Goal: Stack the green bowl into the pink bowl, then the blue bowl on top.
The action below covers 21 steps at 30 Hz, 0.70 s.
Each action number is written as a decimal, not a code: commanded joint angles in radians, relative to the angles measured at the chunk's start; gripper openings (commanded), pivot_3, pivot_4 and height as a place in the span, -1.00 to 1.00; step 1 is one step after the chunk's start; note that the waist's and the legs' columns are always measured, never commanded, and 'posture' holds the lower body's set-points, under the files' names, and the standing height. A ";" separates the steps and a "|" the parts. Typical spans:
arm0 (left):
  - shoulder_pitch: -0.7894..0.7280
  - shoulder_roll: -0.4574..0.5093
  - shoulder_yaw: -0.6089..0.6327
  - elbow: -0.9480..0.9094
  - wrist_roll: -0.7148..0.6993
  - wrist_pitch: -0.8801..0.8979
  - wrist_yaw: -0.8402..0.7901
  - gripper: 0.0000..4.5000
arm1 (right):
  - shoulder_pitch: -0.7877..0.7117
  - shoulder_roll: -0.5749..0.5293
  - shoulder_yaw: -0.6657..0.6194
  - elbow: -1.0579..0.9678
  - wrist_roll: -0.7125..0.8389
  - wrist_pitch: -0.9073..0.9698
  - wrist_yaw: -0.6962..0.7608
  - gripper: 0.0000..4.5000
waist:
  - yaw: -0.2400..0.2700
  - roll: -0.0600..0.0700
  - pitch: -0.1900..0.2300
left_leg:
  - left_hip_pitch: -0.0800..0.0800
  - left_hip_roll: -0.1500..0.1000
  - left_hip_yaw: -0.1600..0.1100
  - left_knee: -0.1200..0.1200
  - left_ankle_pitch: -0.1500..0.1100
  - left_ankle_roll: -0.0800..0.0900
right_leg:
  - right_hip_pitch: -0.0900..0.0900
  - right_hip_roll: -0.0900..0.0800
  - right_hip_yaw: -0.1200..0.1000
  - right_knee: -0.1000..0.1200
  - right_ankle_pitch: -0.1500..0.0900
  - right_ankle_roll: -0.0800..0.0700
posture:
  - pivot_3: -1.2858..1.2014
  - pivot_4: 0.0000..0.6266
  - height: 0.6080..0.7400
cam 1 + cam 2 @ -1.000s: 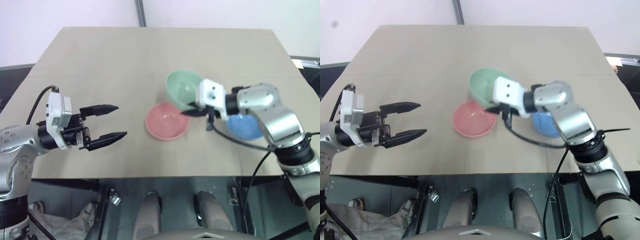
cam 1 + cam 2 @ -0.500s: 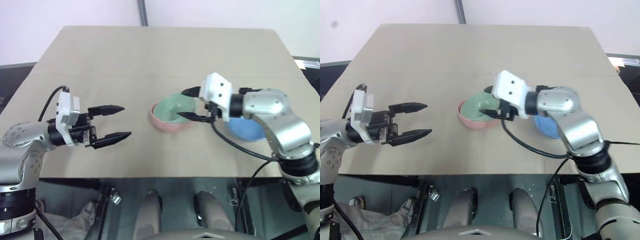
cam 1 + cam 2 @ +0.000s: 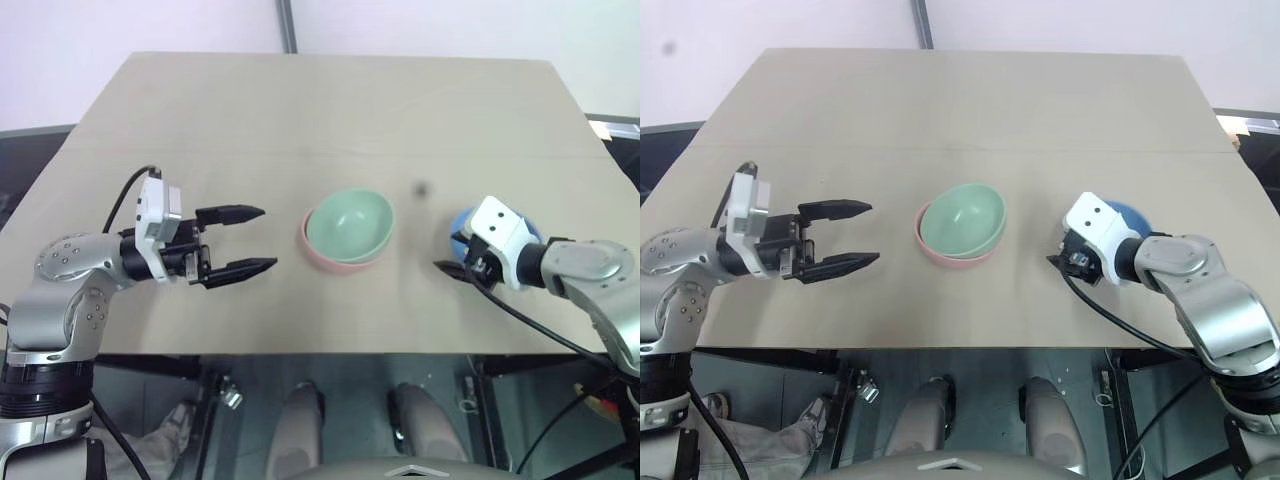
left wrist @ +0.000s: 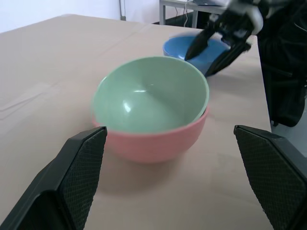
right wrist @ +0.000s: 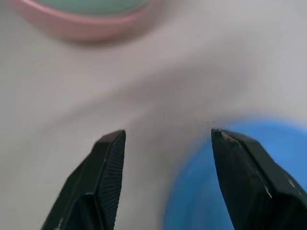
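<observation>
Three bowls sit on one table (image 3: 200,110), one of each colour. There is one green bowl (image 3: 348,222), one pink bowl (image 3: 335,261) and one blue bowl (image 4: 211,52). The green one rests tilted inside the pink one, so the two make a single stack near the middle of the table, toward its front edge. The blue one stands alone closer to the right edge, apart from the stack. That gives two separate groups: a stack of two and a single bowl. Two grippers reach over the table: one left gripper (image 3: 250,240) and one right gripper (image 5: 165,139), each with two black fingers, four fingers in all.
</observation>
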 commanded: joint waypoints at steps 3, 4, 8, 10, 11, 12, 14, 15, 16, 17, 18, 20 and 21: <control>-0.009 0.012 0.012 -0.006 -0.001 -0.018 -0.012 1.00 | 0.006 -0.013 0.010 0.047 -0.049 -0.075 -0.043 0.04 | -0.002 0.000 0.000 | -0.001 0.000 0.000 0.000 0.000 0.000 | 0.000 0.000 0.000 0.000 0.000 0.000 | 0.03 -0.52 1.00; -0.007 0.013 0.013 -0.007 -0.001 -0.018 -0.012 1.00 | 0.005 -0.013 0.011 0.049 -0.053 -0.082 -0.046 -0.16 | -0.003 0.000 0.000 | 0.000 0.000 0.000 0.000 0.000 0.000 | 0.000 0.000 0.000 0.000 0.000 0.000 | 0.03 -0.52 1.00; -0.002 0.015 0.017 -0.011 0.001 -0.018 -0.014 1.00 | 0.001 -0.010 0.011 0.046 -0.065 -0.099 -0.058 -0.99 | -0.002 -0.001 0.000 | 0.001 0.000 0.000 0.000 0.000 0.000 | 0.000 0.000 0.000 0.001 0.000 0.000 | 0.03 -0.52 1.00; -0.001 0.015 0.017 -0.012 0.002 -0.019 -0.014 1.00 | 0.000 -0.011 0.011 0.044 -0.073 -0.114 -0.061 -0.99 | -0.001 -0.001 0.000 | 0.001 0.000 0.000 0.001 0.000 0.000 | 0.000 0.000 0.000 0.001 0.000 0.001 | 0.03 -0.52 1.00; 0.000 0.014 0.017 -0.013 0.002 -0.019 -0.013 1.00 | -0.002 -0.013 0.008 0.041 -0.074 -0.125 -0.059 -0.99 | -0.001 -0.001 0.000 | 0.001 0.000 0.000 0.001 0.000 0.000 | 0.000 0.000 0.000 0.001 0.000 0.001 | 0.03 -0.52 1.00; 0.000 0.013 0.017 -0.013 0.002 -0.019 -0.013 1.00 | -0.003 -0.015 0.006 0.039 -0.075 -0.132 -0.056 -0.99 | -0.001 -0.001 0.000 | 0.001 0.000 0.000 0.001 0.000 0.000 | 0.000 0.000 0.000 0.001 0.000 0.000 | 0.03 -0.52 1.00; -0.001 0.011 0.020 -0.011 0.000 -0.017 -0.009 1.00 | -0.024 -0.023 -0.014 -0.001 -0.057 -0.184 -0.025 -0.99 | -0.001 0.000 0.000 | 0.000 0.000 0.000 0.001 0.000 0.000 | 0.000 0.000 0.000 0.001 0.000 0.000 | 0.03 -0.52 1.00; -0.002 0.011 0.023 -0.008 0.000 -0.016 -0.006 1.00 | -0.040 -0.021 -0.026 -0.023 -0.039 -0.234 0.003 -0.99 | -0.002 0.000 0.000 | 0.000 0.000 0.000 0.001 0.000 0.000 | 0.000 0.000 0.000 0.001 0.000 0.000 | 0.03 -0.52 1.00; -0.001 0.011 0.026 -0.005 -0.001 -0.016 -0.003 1.00 | -0.057 -0.012 -0.039 -0.044 -0.015 -0.273 0.027 -0.99 | -0.003 0.000 0.000 | 0.000 0.000 0.000 0.000 0.000 0.000 | 0.000 0.000 0.000 0.000 0.000 0.000 | 0.03 -0.52 1.00; 0.001 0.012 0.029 -0.003 -0.001 -0.017 -0.004 1.00 | -0.081 0.006 -0.051 -0.066 0.016 -0.290 0.045 -0.99 | -0.005 0.000 0.000 | 0.000 0.000 0.000 0.000 0.000 0.000 | -0.001 0.000 0.000 0.000 0.000 0.000 | 0.03 -0.52 1.00; 0.007 0.012 0.032 -0.002 0.000 -0.019 -0.004 1.00 | -0.114 0.037 -0.062 -0.088 0.063 -0.291 0.061 -0.99 | -0.007 0.000 0.000 | 0.000 0.000 0.000 0.000 0.000 0.000 | -0.001 0.000 0.000 0.001 0.000 0.000 | 0.03 -0.52 1.00; 0.016 0.012 0.037 -0.001 0.002 -0.021 -0.003 1.00 | -0.174 0.084 -0.065 -0.114 0.119 -0.287 0.074 -0.99 | -0.012 0.000 0.000 | 0.000 0.001 0.000 0.000 0.000 0.000 | -0.001 0.001 0.000 0.001 0.000 0.000 | 0.03 -0.52 1.00; 0.022 0.012 0.040 -0.001 0.003 -0.023 -0.003 1.00 | -0.210 0.108 -0.052 -0.120 0.131 -0.295 0.076 -0.99 | -0.013 0.000 0.000 | 0.000 0.001 0.000 0.000 0.000 0.000 | 0.000 0.001 0.000 0.001 0.000 0.000 | 0.03 -0.52 1.00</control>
